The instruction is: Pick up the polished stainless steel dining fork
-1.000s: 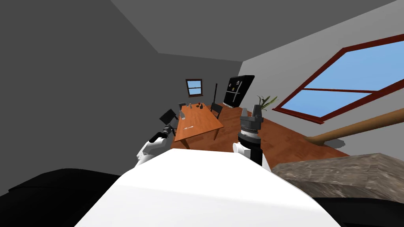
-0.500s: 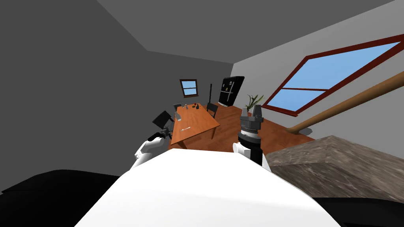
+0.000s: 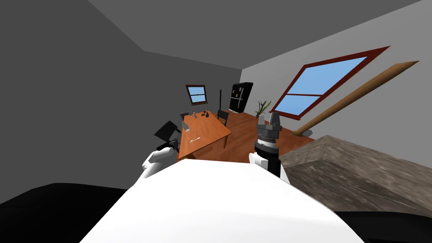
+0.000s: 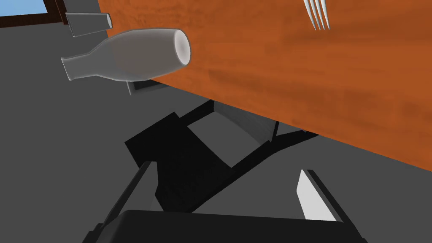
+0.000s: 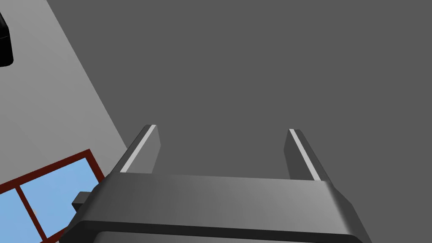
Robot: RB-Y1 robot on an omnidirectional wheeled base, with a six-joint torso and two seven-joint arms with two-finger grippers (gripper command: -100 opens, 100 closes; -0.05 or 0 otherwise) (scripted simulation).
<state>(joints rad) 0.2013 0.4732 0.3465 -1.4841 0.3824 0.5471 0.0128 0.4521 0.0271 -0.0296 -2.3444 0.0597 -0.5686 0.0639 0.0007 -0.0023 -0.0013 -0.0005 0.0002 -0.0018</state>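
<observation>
Orange-brown wooden worktop [image 3: 213, 134] stands on a red-brown floor [image 3: 247, 133] ahead of the robot, with its long sides running away from the robot; in the left wrist view its surface [image 4: 295, 80] lies beyond the hand. Black chair [image 3: 166, 130] stands at the worktop's left side near the close corner, and the left wrist view shows it [image 4: 185, 162] below the worktop's edge, just beyond the fingers. Right gripper [image 3: 270, 120] is raised upright to the right of the worktop, well apart from it, jaws wide [image 5: 219, 152] with nothing between them. Left gripper [image 3: 174, 145] hangs low by the worktop's near left corner, beside the chair; its jaws are wide [image 4: 228, 194] and hold nothing, and it is off the worktop's edge. Grey bottle [image 3: 184, 125] stands at the worktop's left edge [image 4: 126, 55]. Fork [image 3: 194, 139], pale grey, lies flat on the worktop's near half, between the bottle and the near edge; its tines [image 4: 318, 14] show beyond the left gripper, well apart from it
</observation>
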